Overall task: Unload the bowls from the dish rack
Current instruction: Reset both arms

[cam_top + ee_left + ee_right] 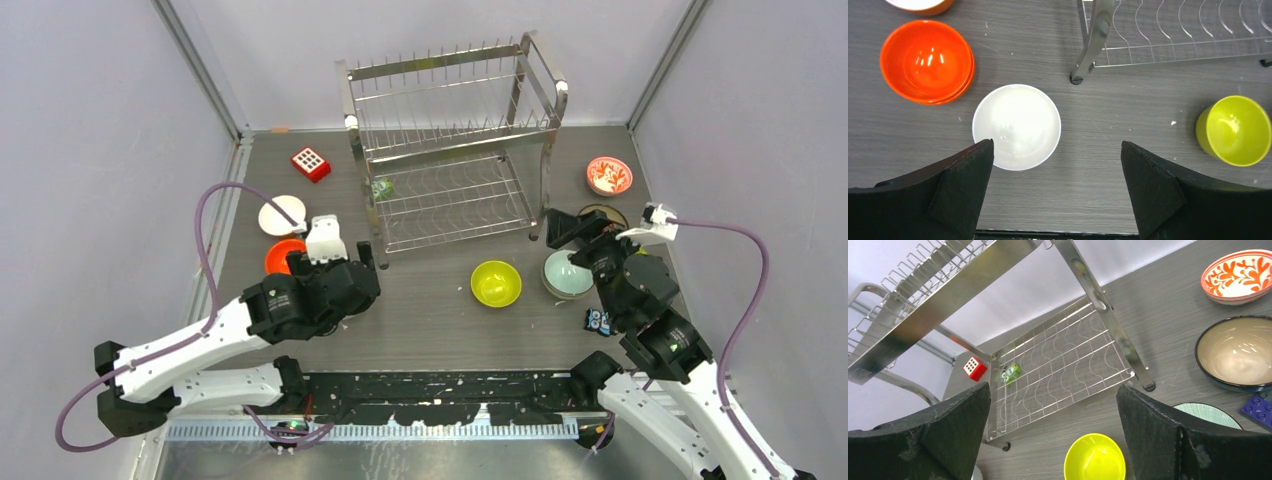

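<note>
Shiny steel wire forms the two-shelf dish rack [450, 140], stiff, with upright prongs on top; no bowl shows on it. The bowls sit on the grey wood-grain table [430, 320]: a white bowl [1016, 126] just ahead of the left claw [1055, 150]; an orange bowl [926, 61] near it; a lime bowl [1235, 130] mid-table; a teal bowl [566, 273], a dark-rimmed bowl [1235, 352] and a red-patterned bowl [1238, 275] on the right. The left claw and the right claw [1053, 395] gape wide, holding nothing. The bowls look light, rigid, glossy, likely slippery; pinching a rim seems surest.
</note>
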